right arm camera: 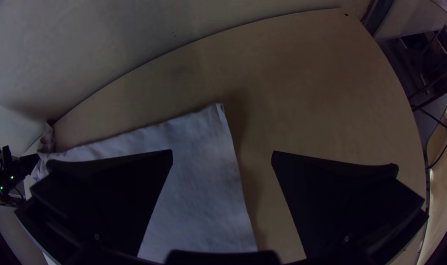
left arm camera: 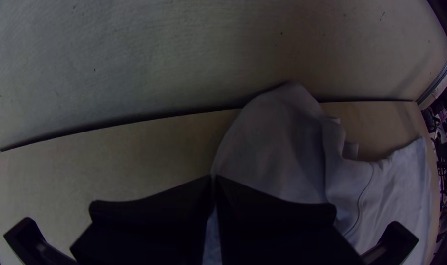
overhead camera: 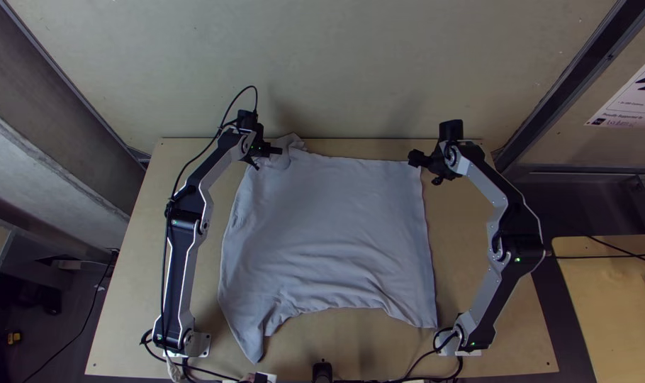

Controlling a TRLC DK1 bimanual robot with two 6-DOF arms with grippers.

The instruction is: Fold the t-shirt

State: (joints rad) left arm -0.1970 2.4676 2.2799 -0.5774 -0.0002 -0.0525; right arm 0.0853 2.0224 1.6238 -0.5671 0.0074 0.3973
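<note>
Left gripper (overhead camera: pixel 268 158) pinches rumpled pale cloth in its jaws; right gripper (overhead camera: pixel 424 169), jaws wide, at the t-shirt's (overhead camera: pixel 329 220) squared, flat corner!

No text is legible — the print on the white sheet (overhead camera: pixel 631 101) is too small.

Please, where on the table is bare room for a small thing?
Bare light wooden table lies between the pale grey cloth T-shirt and right black-and-silver arm, also outside the left arm. Crowded: the shirt's bunched far-left corner, by the left black gripper.
</note>
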